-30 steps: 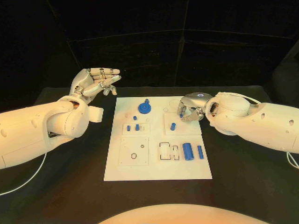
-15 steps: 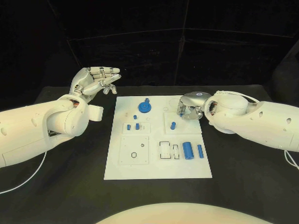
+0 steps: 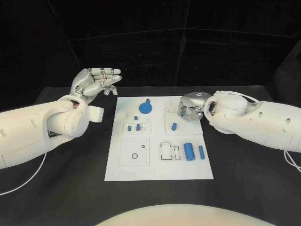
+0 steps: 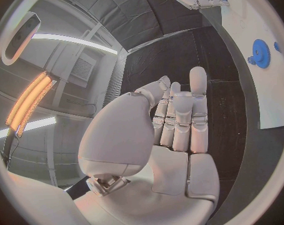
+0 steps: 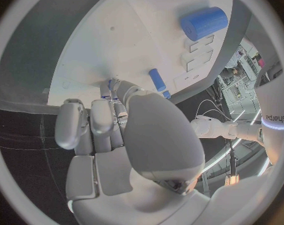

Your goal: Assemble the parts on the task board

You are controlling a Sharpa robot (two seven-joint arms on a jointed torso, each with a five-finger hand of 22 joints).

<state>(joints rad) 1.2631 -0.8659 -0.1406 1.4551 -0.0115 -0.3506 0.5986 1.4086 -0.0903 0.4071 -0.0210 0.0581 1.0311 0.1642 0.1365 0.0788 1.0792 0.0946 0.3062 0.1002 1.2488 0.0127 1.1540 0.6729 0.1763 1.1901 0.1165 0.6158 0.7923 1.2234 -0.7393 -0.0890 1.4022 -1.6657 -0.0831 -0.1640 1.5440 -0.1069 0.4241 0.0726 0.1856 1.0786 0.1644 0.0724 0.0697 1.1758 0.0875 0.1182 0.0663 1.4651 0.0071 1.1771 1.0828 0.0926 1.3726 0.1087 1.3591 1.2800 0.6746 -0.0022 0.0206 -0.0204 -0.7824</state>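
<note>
Task board (image 3: 159,172): right hand (image 3: 192,108) has stayed over its far right corner since a second ago.

The right hand's fingers are curled down together; whether they pinch anything I cannot tell. A small blue peg (image 3: 174,126) stands just beneath the fingertips, so a pick looks close. The left hand (image 3: 95,83), raised well off the board, holds nothing, fingers loosely apart. Counted: one blue gear (image 3: 146,108), five small pegs (image 3: 133,127), one thick cylinder (image 3: 189,151), one thin pin (image 3: 201,152).

Right hand (image 3: 191,107) over task board (image 3: 157,169) (far right corner), left hand (image 3: 95,83) raised beside it
</note>
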